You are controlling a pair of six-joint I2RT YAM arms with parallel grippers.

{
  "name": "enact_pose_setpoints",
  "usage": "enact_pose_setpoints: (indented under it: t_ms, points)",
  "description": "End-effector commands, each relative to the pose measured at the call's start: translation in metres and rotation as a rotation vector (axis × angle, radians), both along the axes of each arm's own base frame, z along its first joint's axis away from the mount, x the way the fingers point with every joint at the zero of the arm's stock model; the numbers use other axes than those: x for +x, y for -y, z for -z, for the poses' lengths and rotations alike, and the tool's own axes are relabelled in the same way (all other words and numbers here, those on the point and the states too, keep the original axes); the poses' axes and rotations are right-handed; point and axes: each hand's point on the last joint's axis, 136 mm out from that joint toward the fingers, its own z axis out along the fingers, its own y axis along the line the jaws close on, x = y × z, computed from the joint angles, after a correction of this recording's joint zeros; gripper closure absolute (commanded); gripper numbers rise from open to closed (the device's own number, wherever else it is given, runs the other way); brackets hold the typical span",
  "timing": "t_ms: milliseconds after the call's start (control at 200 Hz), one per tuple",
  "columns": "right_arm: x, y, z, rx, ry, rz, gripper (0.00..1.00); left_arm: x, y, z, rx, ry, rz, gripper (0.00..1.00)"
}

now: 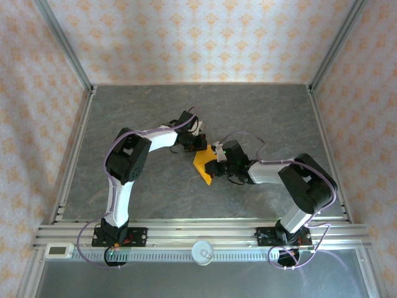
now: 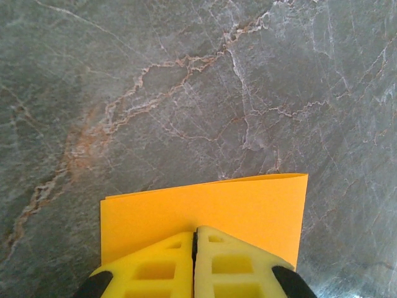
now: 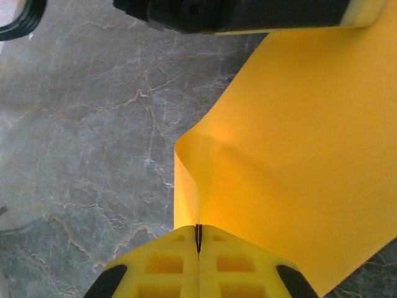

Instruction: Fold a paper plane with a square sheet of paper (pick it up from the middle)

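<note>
Orange paper point(image 3: 298, 155) clamped by left hand point(image 2: 195, 233), right hand point(image 3: 198, 228); buckled, right wrist.

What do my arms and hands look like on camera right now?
Both the left arm and right arm have white links between bulky black joints, with thin lilac cables looping alongside. The left hand and right hand each carry two blocky yellow fingers with rectangular pockets and black patches at their outer edges.
</note>
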Motion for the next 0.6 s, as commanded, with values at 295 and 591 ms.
enact_pose_setpoints:
  t_ms: [295, 591]
  points:
    - [0.021, 0.012, 0.009, -0.094, 0.009, 0.079, 1.00, -0.015, -0.016, 0.027, 0.111, -0.056, -0.006, 0.93]
    - [0.024, 0.017, 0.014, -0.122, -0.006, 0.108, 1.00, -0.016, -0.017, 0.029, 0.120, -0.057, -0.004, 0.93]
